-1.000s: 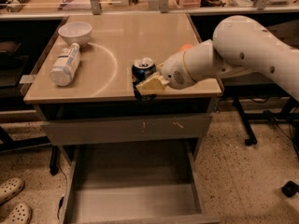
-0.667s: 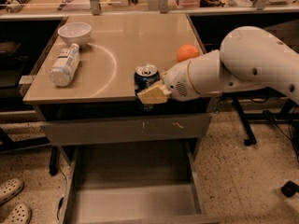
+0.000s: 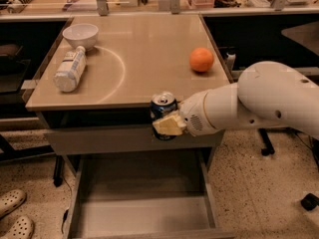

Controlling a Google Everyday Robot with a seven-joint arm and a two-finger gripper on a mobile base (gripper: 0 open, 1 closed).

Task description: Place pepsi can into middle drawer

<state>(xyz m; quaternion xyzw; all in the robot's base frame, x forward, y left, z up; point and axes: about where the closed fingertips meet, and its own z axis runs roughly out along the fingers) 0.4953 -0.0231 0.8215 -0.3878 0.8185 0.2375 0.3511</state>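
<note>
- Camera view: the fingers (image 3: 168,125) are clamping the pepsi can (image 3: 162,107) from the side, closed tight on its lower half; one pale finger is showing across the can's front, the other is hiding behind it.
- The pepsi can is sitting upright in the fingers, silver top facing up, off the table (image 3: 149,44) and hanging just in front of its front edge.
- The white arm (image 3: 259,101) is reaching in from the right of the fingers.
- The grey drawer front (image 3: 99,141) is running just behind and below the fingers.
- The middle drawer (image 3: 144,215) is standing pulled out, well below the fingers, with its flat floor showing; the can is not touching it.
- The orange (image 3: 201,59) is resting on the table, up and to the right of the fingers, well apart.
- The white plastic bottle (image 3: 70,69) is lying on its side on the table, far to the left of the fingers and further back.
- The white bowl (image 3: 80,35) is sitting just beyond the bottle's cap end, further back and left of the fingers.
- Pale shoes (image 3: 12,203) are lying on the floor, low and far left of the fingers.
</note>
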